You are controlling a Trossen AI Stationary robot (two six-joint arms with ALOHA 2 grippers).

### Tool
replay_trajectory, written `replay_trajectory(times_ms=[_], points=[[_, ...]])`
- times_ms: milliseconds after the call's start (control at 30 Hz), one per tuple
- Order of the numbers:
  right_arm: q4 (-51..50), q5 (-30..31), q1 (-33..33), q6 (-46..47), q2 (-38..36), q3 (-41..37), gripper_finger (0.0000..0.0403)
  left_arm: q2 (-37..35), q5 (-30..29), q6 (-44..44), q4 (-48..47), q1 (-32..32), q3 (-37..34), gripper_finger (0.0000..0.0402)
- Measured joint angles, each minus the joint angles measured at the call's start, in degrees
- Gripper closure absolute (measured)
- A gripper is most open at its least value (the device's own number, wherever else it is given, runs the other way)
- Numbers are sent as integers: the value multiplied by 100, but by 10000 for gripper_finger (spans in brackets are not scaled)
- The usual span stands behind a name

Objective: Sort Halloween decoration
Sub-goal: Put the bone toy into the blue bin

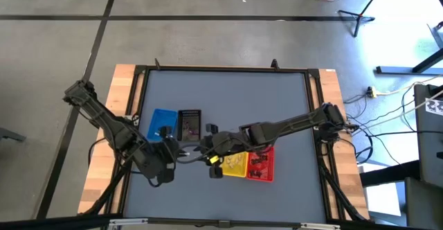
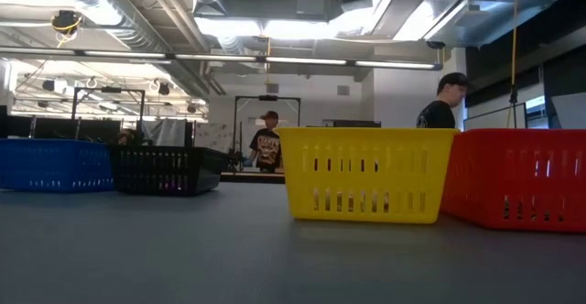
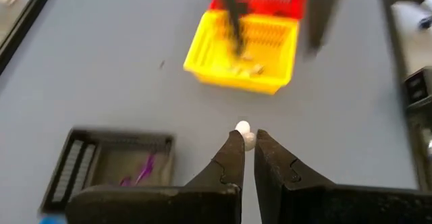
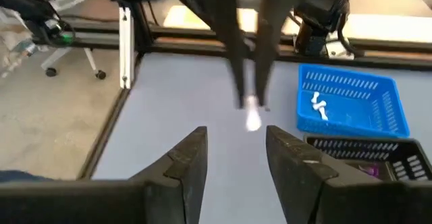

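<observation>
1. Landmark is the yellow basket point(image 1: 234, 164), near the table's middle, a bit right of centre in the high view.
2. Right gripper point(image 4: 235, 146) sits just left of the yellow basket, over its left rim area; jaws are parted, nothing between them.
3. Left gripper point(image 3: 248, 145) is further left of the yellow basket, in front of the black basket point(image 1: 189, 124); jaws are clenched on a small white trinket point(image 3: 244, 133), which sticks out at the fingertips.
4. In the right wrist view the same white trinket point(image 4: 252, 113) hangs from the left gripper's dark fingers point(image 4: 237, 62), above bare grey table point(image 1: 228, 98).
5. The two grippers face each other, close together, left of the yellow basket.
6. The yellow basket holds a few small pale or tan trinkets point(image 3: 244, 67) on its floor; exact shapes cannot be made out.
7. Red basket point(image 1: 261, 164) is touching or just beside the yellow basket on its right side; dark trinkets point(image 1: 259, 162) show inside it in the high view.
8. The black basket lies left of and behind the yellow basket; purple trinkets point(image 3: 140, 173) are inside.
9. Blue basket point(image 1: 160, 123) is just left of the black one, farthest from the yellow basket; a white trinket point(image 4: 317, 106) lies inside.
10. The low view shows the yellow basket point(image 2: 366, 174) and red basket point(image 2: 517, 180) side by side, with the black basket point(image 2: 165, 169) and blue basket point(image 2: 53, 164) farther back to the left.
11. Beyond the table, two people point(image 2: 266, 144) stand in the room, far behind the yellow basket.
</observation>
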Motion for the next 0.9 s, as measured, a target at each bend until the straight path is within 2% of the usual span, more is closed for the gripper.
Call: replay_trajectory(times_ms=[133, 300, 433, 600, 733, 900], points=[[-213, -3, 0, 0, -160, 0, 253, -12, 26, -530, -876, 8, 0, 398], [-394, -14, 0, 2, -192, 0, 253, -13, 87, -1509, -2455, 29, 0, 398], [-527, -160, 0, 4, -197, 0, 253, -13, 82, -2029, -3265, 31, -3, 398], [-553, -259, 0, 4, -199, 0, 253, -15, -43, -2090, -3431, 127, -405, 398], [-550, -259, 0, 5, -199, 0, 253, -14, 175, -2107, -3436, 298, -944, 398], [-547, -259, 0, 4, -199, 0, 253, -11, 180, -2441, -3346, 505, -1482, 392]])
